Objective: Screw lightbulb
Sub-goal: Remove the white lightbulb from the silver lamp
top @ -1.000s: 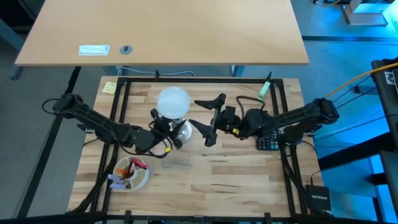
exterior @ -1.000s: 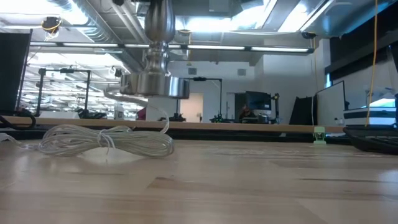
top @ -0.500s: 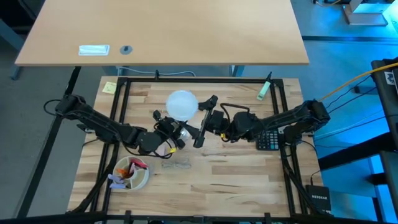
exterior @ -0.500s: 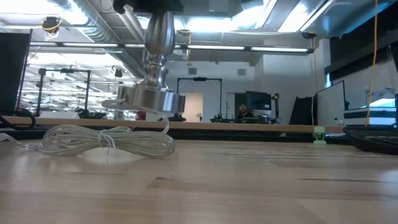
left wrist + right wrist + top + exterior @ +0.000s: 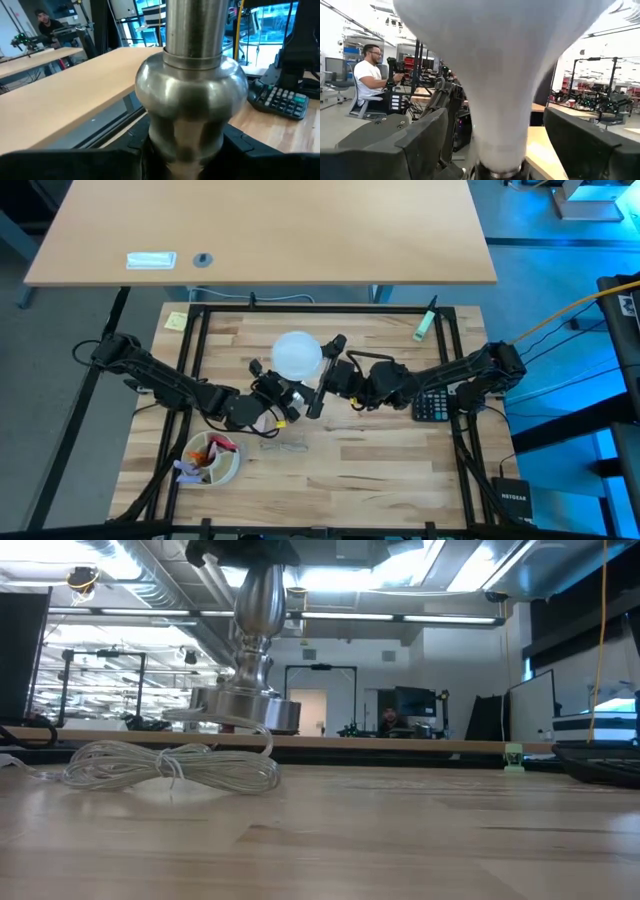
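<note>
- The left gripper (image 5: 272, 397) clamps the silver stand (image 5: 245, 690), lifted above the table (image 5: 380, 470).
- The lightbulb (image 5: 297, 353) sits atop the stand.
- The right gripper (image 5: 322, 375) spreads wide around the lightbulb's neck.

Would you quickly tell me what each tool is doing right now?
Left tool: shut on the silver stand, held off the table.
Right tool: open, fingers on either side of the lightbulb, not clamped.
</note>
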### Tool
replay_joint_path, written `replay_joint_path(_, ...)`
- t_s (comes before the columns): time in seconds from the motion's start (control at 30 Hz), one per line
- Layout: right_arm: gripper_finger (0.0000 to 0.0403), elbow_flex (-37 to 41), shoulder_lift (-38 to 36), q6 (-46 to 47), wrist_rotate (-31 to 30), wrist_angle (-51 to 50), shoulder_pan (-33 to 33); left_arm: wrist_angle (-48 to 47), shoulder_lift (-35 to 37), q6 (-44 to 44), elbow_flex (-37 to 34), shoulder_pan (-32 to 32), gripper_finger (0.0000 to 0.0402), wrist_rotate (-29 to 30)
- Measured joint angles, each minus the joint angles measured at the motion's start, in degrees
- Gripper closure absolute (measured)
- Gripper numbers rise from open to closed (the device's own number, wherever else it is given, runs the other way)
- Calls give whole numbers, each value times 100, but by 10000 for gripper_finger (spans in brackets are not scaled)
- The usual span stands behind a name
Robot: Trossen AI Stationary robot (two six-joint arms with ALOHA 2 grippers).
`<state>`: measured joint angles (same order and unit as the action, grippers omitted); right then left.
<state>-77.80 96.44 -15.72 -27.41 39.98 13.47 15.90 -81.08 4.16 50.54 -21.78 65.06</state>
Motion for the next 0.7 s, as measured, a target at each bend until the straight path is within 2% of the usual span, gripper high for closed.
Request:
replay_joint_path(0.07,82,0,-6,-89,-1,1,0,-39,0,2,0,2,280,-10)
replay_joint_path(0.17,122,0,-6,-120,1,-1,0,-46,0,10,0,2,279,-14)
replay_joint_path(0.37,251,0,-13,-172,1,-52,0,-40,0,23,0,2,280,-189)
replay_joint_path(0.43,256,0,-23,-268,-1,-85,6,-39,5,-8,0,2,280,-328)
replay_joint_path(0.57,256,2,-129,-423,39,-390,138,0,33,-192,-2,2,280,-1305)
replay_joint_path(0.7,256,2,-374,-336,628,-929,277,-6,111,-318,-1,-14,280,-2326)
